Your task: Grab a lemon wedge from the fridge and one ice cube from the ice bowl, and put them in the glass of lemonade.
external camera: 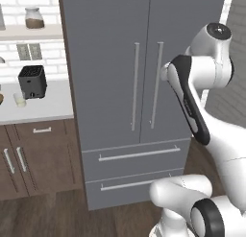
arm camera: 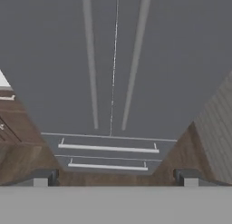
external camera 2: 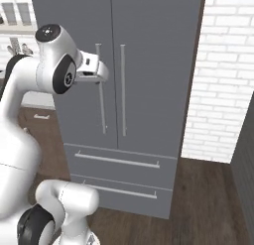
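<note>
Both fridge [external camera: 120,63] doors closed, contents hidden | end effector [arm camera: 115,177] spread wide, empty

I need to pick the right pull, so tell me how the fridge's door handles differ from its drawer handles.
The two door handles stand upright, side by side at the seam of the closed doors; the drawer handles lie level, one above the other. The door handles sit high on the fridge, level with the hand; the drawer handles sit low. All are thin silver bars.
</note>
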Tool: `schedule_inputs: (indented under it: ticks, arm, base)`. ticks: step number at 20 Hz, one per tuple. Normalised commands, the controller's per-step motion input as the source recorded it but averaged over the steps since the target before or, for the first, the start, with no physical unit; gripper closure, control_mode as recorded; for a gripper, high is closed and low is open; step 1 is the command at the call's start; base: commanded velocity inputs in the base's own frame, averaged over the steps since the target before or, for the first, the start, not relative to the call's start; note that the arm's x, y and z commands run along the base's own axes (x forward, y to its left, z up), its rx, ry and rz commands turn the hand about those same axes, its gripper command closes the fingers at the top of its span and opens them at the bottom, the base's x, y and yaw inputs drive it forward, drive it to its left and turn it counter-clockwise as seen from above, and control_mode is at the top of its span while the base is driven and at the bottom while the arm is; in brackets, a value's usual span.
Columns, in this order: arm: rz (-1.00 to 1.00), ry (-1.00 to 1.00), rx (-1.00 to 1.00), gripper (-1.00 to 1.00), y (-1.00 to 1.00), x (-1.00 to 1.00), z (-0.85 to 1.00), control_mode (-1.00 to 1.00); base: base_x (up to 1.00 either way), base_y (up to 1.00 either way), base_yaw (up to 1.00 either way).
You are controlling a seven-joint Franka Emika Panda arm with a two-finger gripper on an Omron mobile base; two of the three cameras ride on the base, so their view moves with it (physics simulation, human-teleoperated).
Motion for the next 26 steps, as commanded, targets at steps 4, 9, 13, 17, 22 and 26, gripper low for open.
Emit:
schedule_inputs:
  ticks: [4,9,13,17,22,26]
  arm:
    - [0.0,-0.2,0.03,-1.0,-0.03,0.14,0.0,-1.0]
    - [0.0,-0.15,0.03,-1.0,-0.04,0.19,0.0,-1.0]
    - [0.0,-0.12,0.05,-1.0,-0.29,0.11,0.0,-1.0]
    - [0.0,-0.04,0.04,-1.0,-0.35,0.19,0.0,-1.0]
    - [0.0,0.09,-0.06,-1.0,0.05,0.61,0.0,-1.0]
    - [0.0,0.27,-0.04,-1.0,0.01,0.83,-0.07,-1.0]
  base:
    - [0.0,0.0,0.0]
    - [0.0,0.0,0.0]
    - [0.0,0.0,0.0]
    - [0.0,0.0,0.0]
    - [0.0,0.0,0.0]
    - [0.0,0.0,0.0]
